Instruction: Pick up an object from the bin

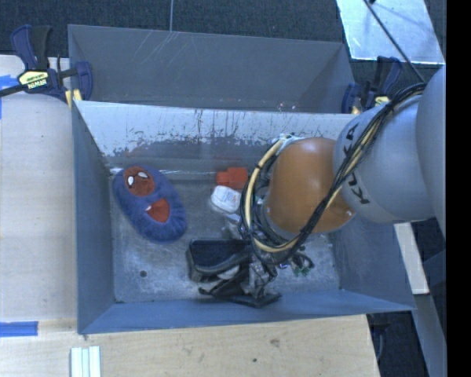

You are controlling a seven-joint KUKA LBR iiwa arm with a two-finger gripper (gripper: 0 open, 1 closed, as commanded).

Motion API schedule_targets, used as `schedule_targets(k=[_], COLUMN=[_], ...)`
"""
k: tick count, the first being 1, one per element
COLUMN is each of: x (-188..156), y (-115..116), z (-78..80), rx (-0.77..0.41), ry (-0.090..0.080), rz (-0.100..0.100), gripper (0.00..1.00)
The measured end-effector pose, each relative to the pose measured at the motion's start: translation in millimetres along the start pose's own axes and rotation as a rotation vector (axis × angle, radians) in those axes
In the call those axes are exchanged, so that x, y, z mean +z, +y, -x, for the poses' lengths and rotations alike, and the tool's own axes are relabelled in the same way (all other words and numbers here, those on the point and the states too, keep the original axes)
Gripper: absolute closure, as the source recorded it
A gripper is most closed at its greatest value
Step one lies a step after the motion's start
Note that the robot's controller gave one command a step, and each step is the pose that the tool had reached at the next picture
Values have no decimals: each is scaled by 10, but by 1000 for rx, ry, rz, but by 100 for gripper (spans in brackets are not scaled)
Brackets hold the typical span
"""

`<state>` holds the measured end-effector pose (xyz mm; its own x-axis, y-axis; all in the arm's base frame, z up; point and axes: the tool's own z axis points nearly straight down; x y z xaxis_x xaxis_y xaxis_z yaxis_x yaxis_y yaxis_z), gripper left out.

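Black strappy bundle (218,264): laid by the near wall of the bin (94,234), long axis left to right.
Claw (259,272): placed at the bundle's right end; whether spread or pressed together cannot be told.
Blue slipper (149,204): behind the bundle, leftward.

You have bare bin floor (137,277) at lower left, and more between the blue slipper (149,204) at left and the white bottle (227,199). The black heap (220,261) blocks lower centre; the arm (377,163) blocks the right.
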<state>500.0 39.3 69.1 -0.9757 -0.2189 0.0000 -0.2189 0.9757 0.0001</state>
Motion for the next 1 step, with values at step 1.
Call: schedule_targets(k=[1], x=[-13], y=[-3], z=[19], rx=[1], ry=[-7], rz=[0], gripper=[100])
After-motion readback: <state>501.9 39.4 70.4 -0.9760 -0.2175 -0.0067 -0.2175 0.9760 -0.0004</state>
